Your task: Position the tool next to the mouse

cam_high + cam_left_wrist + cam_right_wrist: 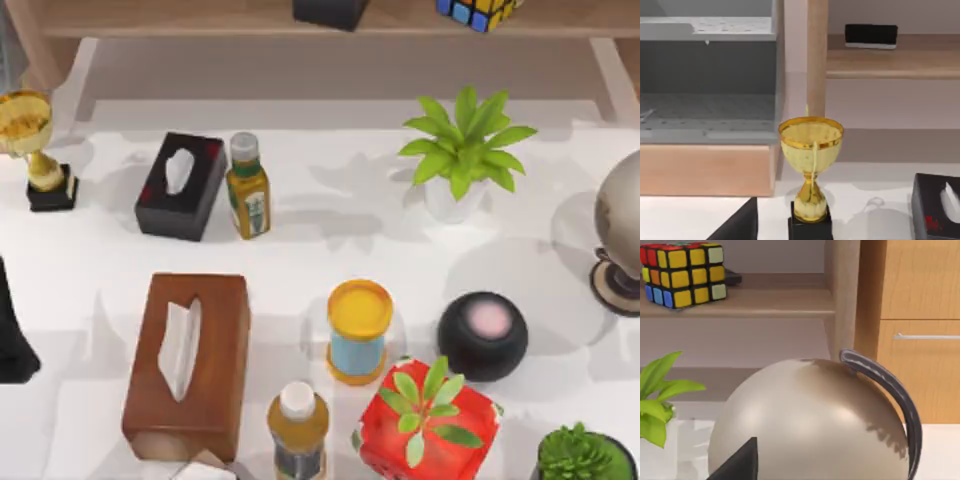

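Note:
The tool and the mouse are out of view. My left arm (14,335) stands as a dark shape at the table's left edge. A dark corner of the left gripper (736,224) faces a gold trophy (811,167) on a black base. A dark corner of my right gripper (738,463) sits close in front of a grey globe (810,425) at the table's right edge.
The table is crowded: a brown tissue box (187,350), a black tissue box (181,185), two bottles (247,187) (297,428), a yellow-lidded can (358,330), a black dome with a pink top (483,335), a red planter (428,420), a white-potted plant (462,150). A cube (682,274) sits on the shelf.

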